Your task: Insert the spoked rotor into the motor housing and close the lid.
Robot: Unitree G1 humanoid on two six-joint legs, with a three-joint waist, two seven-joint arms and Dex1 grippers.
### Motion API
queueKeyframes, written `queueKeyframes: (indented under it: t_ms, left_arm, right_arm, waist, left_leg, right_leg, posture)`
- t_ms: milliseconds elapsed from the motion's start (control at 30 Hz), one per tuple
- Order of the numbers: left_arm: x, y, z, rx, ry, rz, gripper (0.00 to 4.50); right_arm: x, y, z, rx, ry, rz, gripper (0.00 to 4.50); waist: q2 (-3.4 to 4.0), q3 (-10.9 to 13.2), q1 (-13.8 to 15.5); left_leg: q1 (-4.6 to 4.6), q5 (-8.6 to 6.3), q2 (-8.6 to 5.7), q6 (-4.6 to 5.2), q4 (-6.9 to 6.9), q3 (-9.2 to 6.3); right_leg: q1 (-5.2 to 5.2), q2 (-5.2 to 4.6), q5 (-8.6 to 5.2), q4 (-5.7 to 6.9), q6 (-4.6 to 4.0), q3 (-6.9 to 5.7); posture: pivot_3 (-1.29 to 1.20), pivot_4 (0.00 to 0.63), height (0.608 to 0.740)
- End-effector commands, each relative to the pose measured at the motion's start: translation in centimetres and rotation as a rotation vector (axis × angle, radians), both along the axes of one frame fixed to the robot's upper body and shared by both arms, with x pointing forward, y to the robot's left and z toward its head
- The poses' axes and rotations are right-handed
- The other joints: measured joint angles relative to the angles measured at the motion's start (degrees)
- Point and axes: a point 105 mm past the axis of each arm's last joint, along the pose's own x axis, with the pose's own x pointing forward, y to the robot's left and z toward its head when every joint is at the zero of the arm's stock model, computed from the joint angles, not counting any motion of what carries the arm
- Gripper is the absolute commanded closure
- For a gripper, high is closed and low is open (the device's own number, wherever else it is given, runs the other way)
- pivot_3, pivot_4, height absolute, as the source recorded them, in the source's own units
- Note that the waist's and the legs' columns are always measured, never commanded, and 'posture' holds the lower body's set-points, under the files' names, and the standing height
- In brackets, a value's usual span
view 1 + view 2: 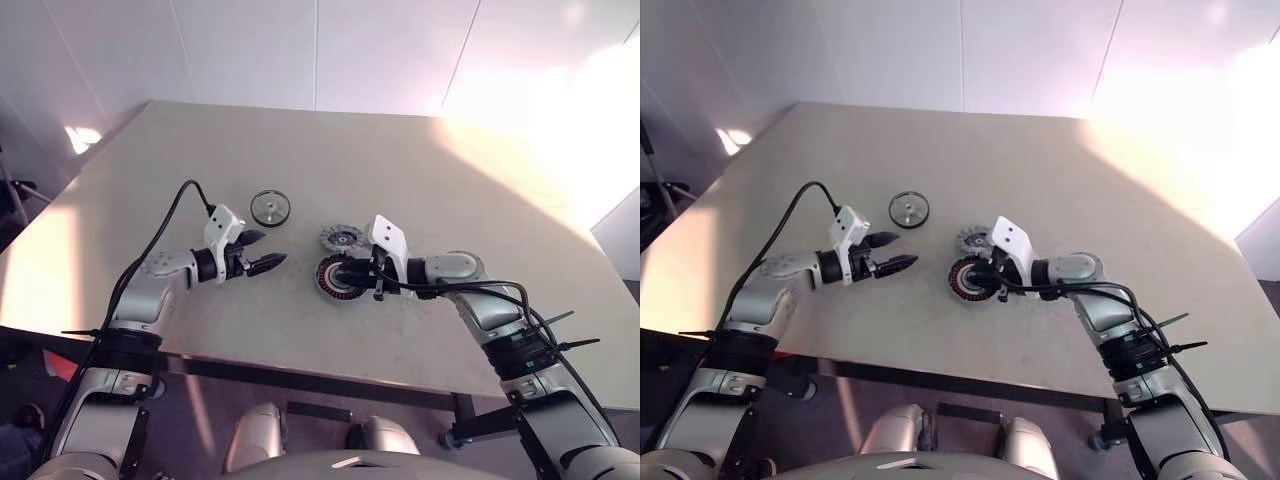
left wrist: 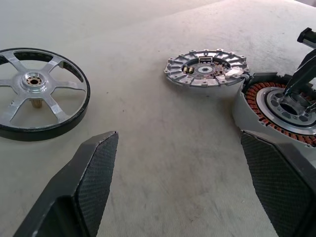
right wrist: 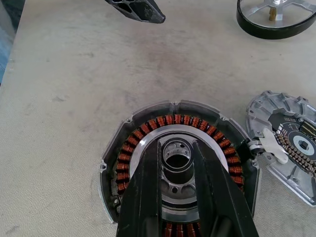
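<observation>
Housing (image 3: 180, 185) on table (image 1: 420, 190). Right gripper (image 3: 177, 148) fingers narrow, straddling its centre hub, grip unclear. Lid (image 3: 291, 143) just beside housing, rotor (image 2: 37, 91) farther. Left gripper (image 1: 262, 252) wide open, empty, near housing.

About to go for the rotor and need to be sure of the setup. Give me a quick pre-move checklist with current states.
1. Spoked rotor flat on the table, free of both grippers: ok.
2. Left gripper open, holding nothing: ok.
3. Motor housing windings up, centre hub exposed: ok.
4. Right gripper straddling the hub; actual grip: cannot tell.
5. Lid lying beside the housing, off the opening: ok.
6. Right gripper over the housing blocks insertion: not ok.
</observation>
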Motion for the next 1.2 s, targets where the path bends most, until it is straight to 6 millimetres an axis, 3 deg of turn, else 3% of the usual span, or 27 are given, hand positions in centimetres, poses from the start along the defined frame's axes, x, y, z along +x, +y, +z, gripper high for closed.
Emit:
queueKeyframes:
  t_ms: [33,133,433,600,700,933,1200]
  left_arm:
    - [0.2,0.0,1.4,0.0,-0.057,-0.001,0.34]
    - [0.2,0.0,1.4,0.003,-0.059,0.001,0.34]
    - [0.2,-0.1,1.4,0.011,-0.064,-0.005,0.34]
    - [0.2,-0.1,1.4,0.013,-0.064,-0.007,0.34]
    - [0.3,-0.1,1.5,0.011,-0.066,-0.006,0.34]
    - [0.3,-0.1,1.4,0.013,-0.065,-0.002,0.34]
    - [0.4,0.0,1.4,0.018,-0.067,0.004,0.34]
  right_arm:
    - [0.3,0.3,1.0,0.006,-0.046,0.017,3.88]
    - [0.2,0.4,1.1,0.009,-0.039,0.021,3.88]
    - [0.2,0.4,2.0,0.026,-0.079,0.024,0.82]
    - [0.4,0.9,3.2,0.068,-0.093,0.029,0.82]
    - [0.6,0.9,3.2,0.074,-0.086,0.024,1.41]
    - [0.6,0.9,2.8,0.056,-0.089,0.022,3.85]
    - [0.5,1.3,1.6,0.048,-0.058,0.022,3.85]
  waist:
    - [0.0,0.0,0.0]
    - [0.0,0.0,0.0]
    - [0.0,0.0,0.0]
    - [0.0,0.0,0.0]
    - [0.0,0.0,0.0]
    - [0.0,0.0,0.0]
    - [0.0,0.0,0.0]
  left_leg:
    - [0.0,0.0,0.0,0.0,0.0,0.0]
    - [0.0,0.0,0.0,0.0,0.0,0.0]
    - [0.0,0.0,0.0,0.0,0.0,0.0]
    - [0.0,0.0,0.0,0.0,0.0,0.0]
    - [0.01,0.0,0.0,0.0,0.0,0.0]
    - [0.0,0.0,0.0,0.0,0.0,0.0]
    - [0.01,0.01,0.0,-0.01,0.0,0.0]
  right_leg:
    - [0.0,0.0,0.0,0.0,0.0,0.0]
    - [0.0,0.0,0.0,0.0,0.0,0.0]
    - [0.0,0.0,0.0,0.01,0.0,0.0]
    - [-0.01,0.0,0.0,0.01,0.0,0.0]
    - [0.0,0.0,0.0,0.02,0.0,0.0]
    - [-0.01,0.0,0.0,0.01,0.0,0.0]
    - [-0.01,0.0,0.0,0.02,0.0,0.0]
  posture:
    - [0.0,0.0,0.74]
    - [0.0,0.0,0.74]
    - [0.0,0.0,0.74]
    - [0.0,0.0,0.74]
    - [0.0,0.0,0.74]
    - [0.0,0.0,0.74]
    - [0.0,0.0,0.74]
